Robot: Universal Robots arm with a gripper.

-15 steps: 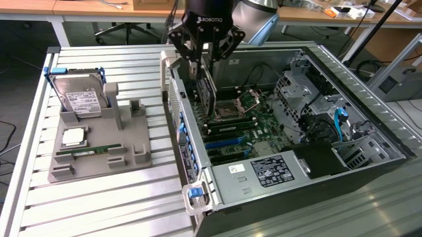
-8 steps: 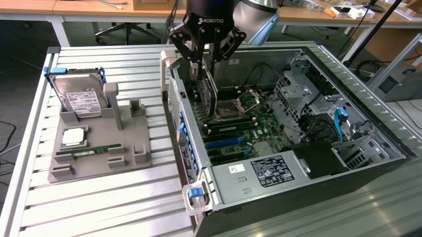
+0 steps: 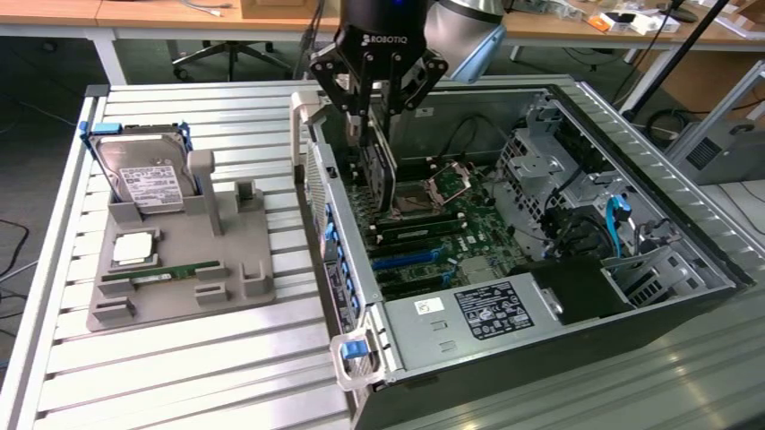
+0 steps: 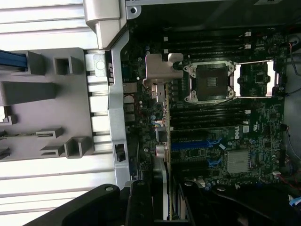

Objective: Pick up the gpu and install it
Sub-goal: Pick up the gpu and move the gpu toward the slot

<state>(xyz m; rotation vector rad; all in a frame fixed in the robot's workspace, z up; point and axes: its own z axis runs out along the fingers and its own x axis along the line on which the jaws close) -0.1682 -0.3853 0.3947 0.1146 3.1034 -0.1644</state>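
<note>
The gpu (image 3: 380,175) hangs edge-down from my gripper (image 3: 373,116), which is shut on its top edge. It hovers inside the open computer case (image 3: 622,116), over the motherboard (image 3: 472,228) near the rear wall. The card's lower edge is above the CPU socket area, with the blue expansion slots (image 3: 400,260) a little further toward the front. In the wrist view the gpu (image 4: 160,70) shows edge-on, silver bracket end farthest from the camera, running back between my fingers (image 4: 138,202). The blue slots (image 4: 193,143) lie beside the card's line.
A grey parts holder (image 3: 179,296) sits on the slatted table at the exterior view's left, carrying a hard drive (image 3: 143,179), a processor (image 3: 132,249) and a memory stick (image 3: 161,271). The power supply (image 3: 478,313) and drive cages (image 3: 562,170) crowd the case interior.
</note>
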